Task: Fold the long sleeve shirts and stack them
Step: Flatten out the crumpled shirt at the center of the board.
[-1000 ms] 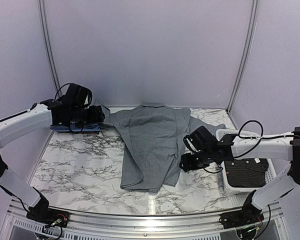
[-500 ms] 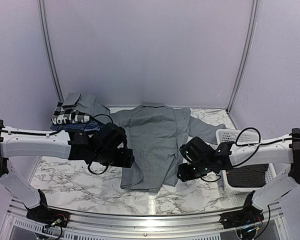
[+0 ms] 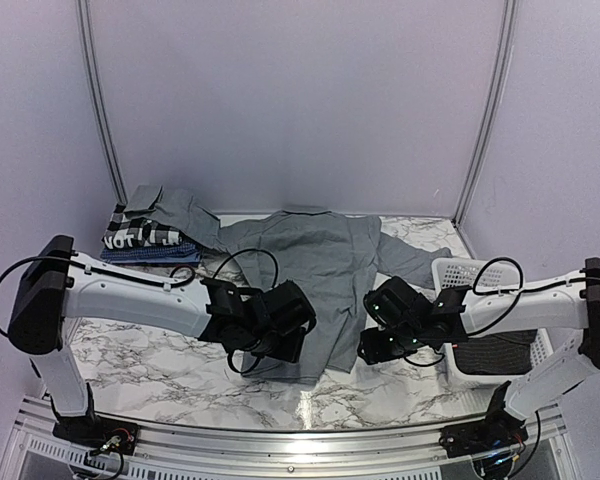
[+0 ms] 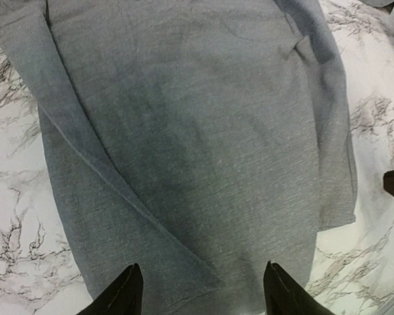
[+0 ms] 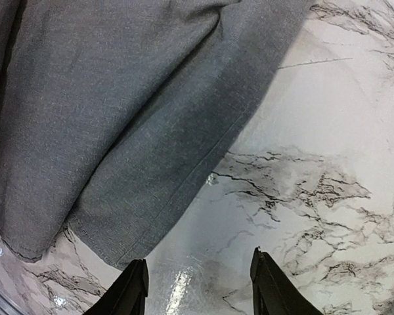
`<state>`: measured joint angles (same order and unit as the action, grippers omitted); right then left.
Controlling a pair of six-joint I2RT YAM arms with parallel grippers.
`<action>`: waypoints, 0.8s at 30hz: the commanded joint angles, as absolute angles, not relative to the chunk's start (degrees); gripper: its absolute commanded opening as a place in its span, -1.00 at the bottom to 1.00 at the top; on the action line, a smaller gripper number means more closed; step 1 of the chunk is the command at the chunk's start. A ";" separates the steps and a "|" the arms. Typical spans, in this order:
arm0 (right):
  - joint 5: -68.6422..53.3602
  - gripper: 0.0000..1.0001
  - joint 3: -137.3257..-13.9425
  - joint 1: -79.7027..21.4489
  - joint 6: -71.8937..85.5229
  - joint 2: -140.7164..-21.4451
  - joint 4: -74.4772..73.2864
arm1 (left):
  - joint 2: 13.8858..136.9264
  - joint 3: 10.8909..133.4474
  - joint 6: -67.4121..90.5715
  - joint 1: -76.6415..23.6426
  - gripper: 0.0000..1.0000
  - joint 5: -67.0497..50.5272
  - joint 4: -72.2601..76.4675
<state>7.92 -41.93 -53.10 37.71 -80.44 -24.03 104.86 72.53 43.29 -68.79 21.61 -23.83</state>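
A plain grey long sleeve shirt (image 3: 315, 265) lies spread flat on the marble table, collar at the far side. One sleeve (image 3: 180, 208) trails over a folded pile at the back left, where a black-and-white checked shirt (image 3: 138, 236) sits on a blue one (image 3: 152, 255). My left gripper (image 3: 283, 335) hovers just above the grey shirt's near hem (image 4: 203, 131), open (image 4: 200, 289), with only cloth below. My right gripper (image 3: 372, 346) is open (image 5: 200, 285) over bare marble, right beside the shirt's lower right corner (image 5: 118, 118).
A white slatted basket (image 3: 458, 271) with dark cloth inside stands at the right edge, close behind my right arm. Marble tabletop (image 3: 145, 340) shows on both sides of the grey shirt. Pale walls enclose the back and sides.
My left arm swung from the back-left pile across to the grey shirt's near hem, its jaws narrowing a little. The right gripper edged slightly nearer the shirt's corner.
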 commanded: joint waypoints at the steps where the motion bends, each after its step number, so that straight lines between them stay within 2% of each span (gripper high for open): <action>1: 8.67 -0.01 -42.45 -53.51 37.67 -79.63 -23.66 | 106.47 72.97 44.93 -69.62 0.27 23.83 -29.01; 7: 8.28 -0.01 -42.76 -53.48 37.03 -80.68 -23.07 | 107.80 73.18 45.26 -70.48 0.07 23.06 -29.11; 10: 7.45 -0.01 -43.00 -53.59 36.84 -81.24 -22.52 | 107.93 73.29 45.52 -70.49 -0.18 23.24 -29.01; 16: 7.31 -0.01 -44.50 -54.91 36.57 -83.68 -22.53 | 105.46 71.32 46.50 -70.32 -0.84 25.40 -29.09; 19: 7.59 -0.01 -46.00 -56.13 36.52 -85.28 -22.80 | 103.26 69.53 47.34 -70.03 -1.00 26.39 -29.01; 24: 8.11 -0.01 -48.12 -58.15 36.99 -87.97 -23.49 | 99.22 66.30 48.40 -69.25 -1.00 28.28 -28.97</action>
